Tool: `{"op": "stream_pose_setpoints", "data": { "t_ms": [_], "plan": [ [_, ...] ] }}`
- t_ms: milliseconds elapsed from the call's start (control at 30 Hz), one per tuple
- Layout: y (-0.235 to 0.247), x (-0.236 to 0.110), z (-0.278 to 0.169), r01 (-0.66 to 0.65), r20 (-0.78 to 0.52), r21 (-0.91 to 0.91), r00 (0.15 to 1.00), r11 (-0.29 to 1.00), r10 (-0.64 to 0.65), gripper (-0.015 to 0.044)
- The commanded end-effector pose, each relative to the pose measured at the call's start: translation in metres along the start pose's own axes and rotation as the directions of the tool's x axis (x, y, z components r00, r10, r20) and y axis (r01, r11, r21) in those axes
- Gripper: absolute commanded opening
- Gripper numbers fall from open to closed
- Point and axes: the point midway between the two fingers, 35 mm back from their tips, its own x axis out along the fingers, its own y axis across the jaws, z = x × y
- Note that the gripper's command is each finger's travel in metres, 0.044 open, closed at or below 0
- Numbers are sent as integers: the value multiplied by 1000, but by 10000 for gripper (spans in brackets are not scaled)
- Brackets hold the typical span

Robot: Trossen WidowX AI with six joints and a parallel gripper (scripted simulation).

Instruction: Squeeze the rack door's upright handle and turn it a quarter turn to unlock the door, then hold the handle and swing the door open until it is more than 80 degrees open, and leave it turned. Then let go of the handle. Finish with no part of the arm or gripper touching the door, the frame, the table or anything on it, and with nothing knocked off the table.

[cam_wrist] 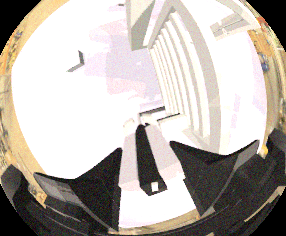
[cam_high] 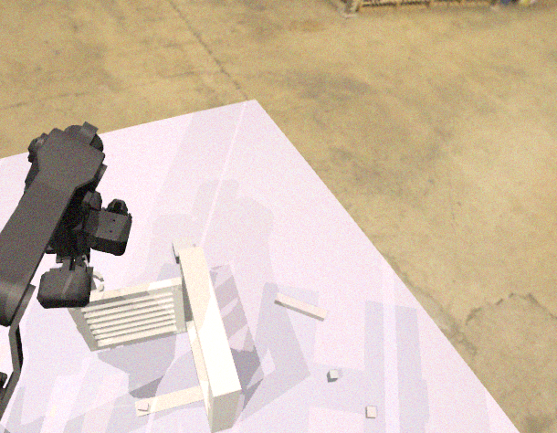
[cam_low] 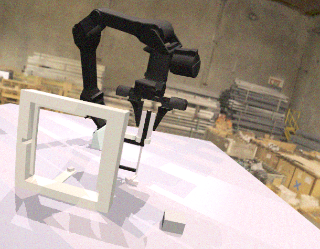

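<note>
The rack door (cam_high: 143, 287) (cam_low: 139, 161) (cam_wrist: 213, 90) stands swung out from the upright frame (cam_high: 211, 331) (cam_low: 114, 161) (cam_wrist: 141, 25), roughly square to it. It shows nearly edge-on in the exterior view. The door's upright handle (cam_low: 146, 123) (cam_wrist: 146, 162) has a dark middle with pale pads spread on both sides. It appears turned out of line with the door. My gripper (cam_low: 146, 127) (cam_wrist: 146, 149) is partly open, one finger on each side of the handle. The fingertips are very close to the pads; I cannot tell if they touch. In the top view the wrist hides the fingers and most of the handle.
A pale bar (cam_high: 300, 306) and two small cubes (cam_high: 332, 374) (cam_high: 371, 412) lie beyond the frame. A low strip (cam_high: 176, 399) with a small block (cam_high: 142, 406) (cam_low: 70, 168) reaches from the frame's base. A grey block (cam_low: 173, 224) is nearest the exterior camera.
</note>
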Motion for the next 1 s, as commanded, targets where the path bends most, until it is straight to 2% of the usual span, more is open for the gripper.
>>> {"op": "stream_pose_setpoints", "data": {
  "t_ms": [0,967],
  "plan": [
    [0,0,0,2,2,4,1000,1000,-2,292],
    [1,-41,0,-33,14,-1,999,999,33,292]
  ]
}}
